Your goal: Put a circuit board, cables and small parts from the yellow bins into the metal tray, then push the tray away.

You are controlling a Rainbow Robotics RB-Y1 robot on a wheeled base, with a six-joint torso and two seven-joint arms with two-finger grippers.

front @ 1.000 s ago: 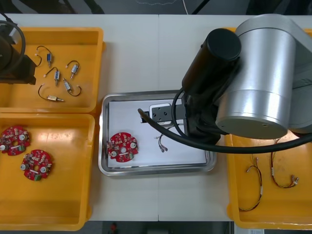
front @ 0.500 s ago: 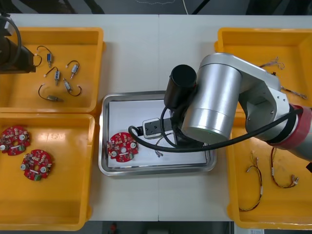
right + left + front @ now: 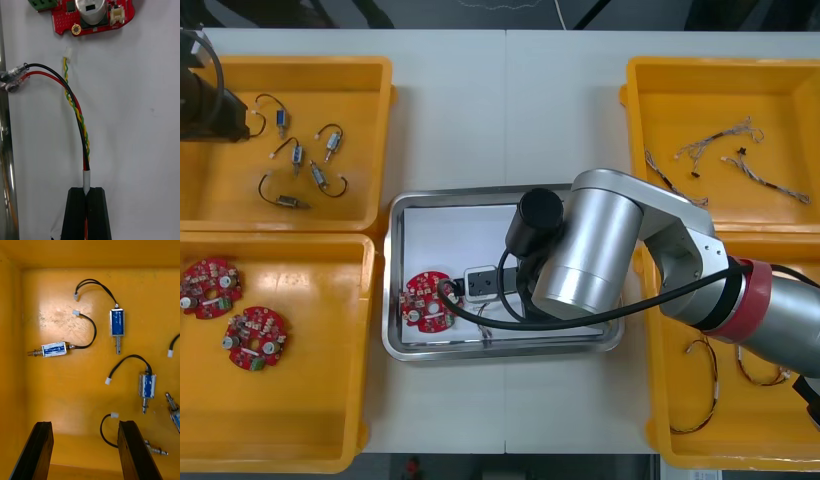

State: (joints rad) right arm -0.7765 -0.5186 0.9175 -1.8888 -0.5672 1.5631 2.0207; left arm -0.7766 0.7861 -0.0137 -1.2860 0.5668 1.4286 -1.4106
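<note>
Right arm (image 3: pixel 585 255) swung lower, beside circuit board (image 3: pixel 422 302); right hand (image 3: pixel 87 192) pinches cable (image 3: pixel 78 114).

R arm (image 3: pixel 595 250) over tray (image 3: pixel 393 305); far-left corner bare.

Silver arm (image 3: pixel 590 250), red band (image 3: pixel 748 300), black fingers (image 3: pixel 77 213)

Right tool (image 3: pixel 87 192) carried cable (image 3: pixel 77 112) across tray (image 3: pixel 391 300), nearer circuit board (image 3: pixel 65 18).
</note>
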